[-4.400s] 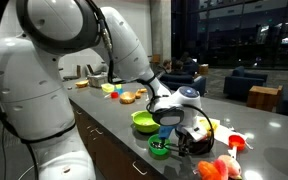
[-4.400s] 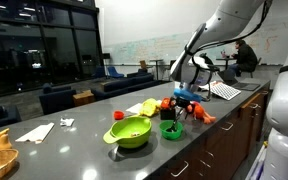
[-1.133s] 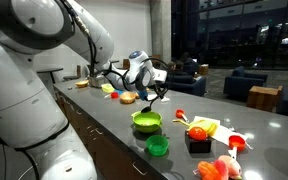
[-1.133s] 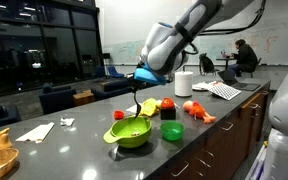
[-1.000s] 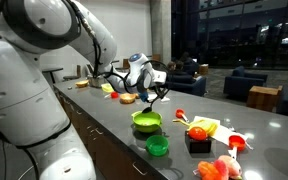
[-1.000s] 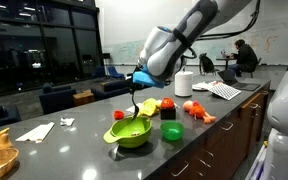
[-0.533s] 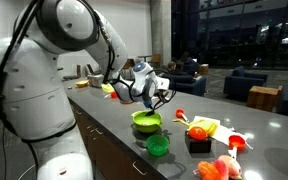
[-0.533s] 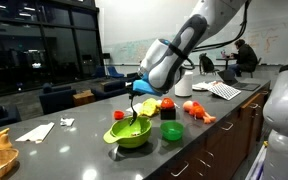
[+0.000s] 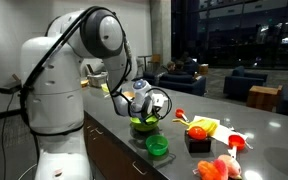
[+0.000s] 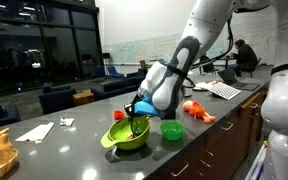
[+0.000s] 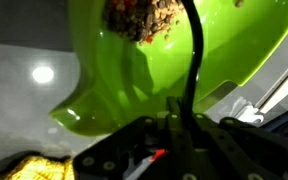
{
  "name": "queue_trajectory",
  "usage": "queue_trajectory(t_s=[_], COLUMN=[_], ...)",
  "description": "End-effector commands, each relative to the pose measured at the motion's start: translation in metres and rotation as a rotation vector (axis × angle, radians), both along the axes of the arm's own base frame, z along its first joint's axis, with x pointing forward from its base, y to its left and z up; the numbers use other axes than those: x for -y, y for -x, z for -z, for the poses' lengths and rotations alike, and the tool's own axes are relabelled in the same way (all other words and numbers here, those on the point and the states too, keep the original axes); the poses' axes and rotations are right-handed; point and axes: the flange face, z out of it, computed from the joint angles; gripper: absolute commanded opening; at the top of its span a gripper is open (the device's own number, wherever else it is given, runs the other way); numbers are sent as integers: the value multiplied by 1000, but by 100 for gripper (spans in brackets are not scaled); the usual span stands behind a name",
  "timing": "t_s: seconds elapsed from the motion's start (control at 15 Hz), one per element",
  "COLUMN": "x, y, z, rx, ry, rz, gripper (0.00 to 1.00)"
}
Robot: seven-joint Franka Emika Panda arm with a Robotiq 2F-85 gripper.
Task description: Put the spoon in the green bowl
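Note:
The green bowl (image 10: 127,134) is a wide lime-green plastic bowl on the grey counter, also seen in an exterior view (image 9: 144,126) and filling the wrist view (image 11: 134,70). My gripper (image 10: 134,108) hangs just above it, shut on the spoon. The spoon (image 10: 133,124) is thin and black; its handle (image 11: 194,60) runs from my fingers down into the bowl. Its lower end sits among brown and red food bits (image 11: 144,20) inside the bowl. In an exterior view my gripper (image 9: 147,113) is low over the bowl's rim.
A smaller, darker green dish (image 10: 171,130) (image 9: 158,146) stands close beside the bowl. Red and yellow toy foods (image 9: 199,128) and a black block (image 9: 198,144) lie further along the counter. The counter's front edge (image 10: 184,160) runs near the bowl.
The arm has come down over the green bowl, lowering the spoon from above the bowl until its end sits inside. The gripper had closed on the spoon before that.

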Motion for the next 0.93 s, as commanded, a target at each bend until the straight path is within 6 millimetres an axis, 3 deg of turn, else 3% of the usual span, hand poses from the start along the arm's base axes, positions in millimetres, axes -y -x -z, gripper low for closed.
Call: queue_trajectory(t_s=[0.0,0.13,0.4,0.8,0.87], x=[-1,5,11,10,5], y=[17,18,28,23,21], z=[28,31,45,24,19], rx=[-52,-62,-93,-94,-103], ry=[-9,-6,8,132,160], rz=[-51,-63,-126,-201,-211], gripper=[29,32,58,100,100])
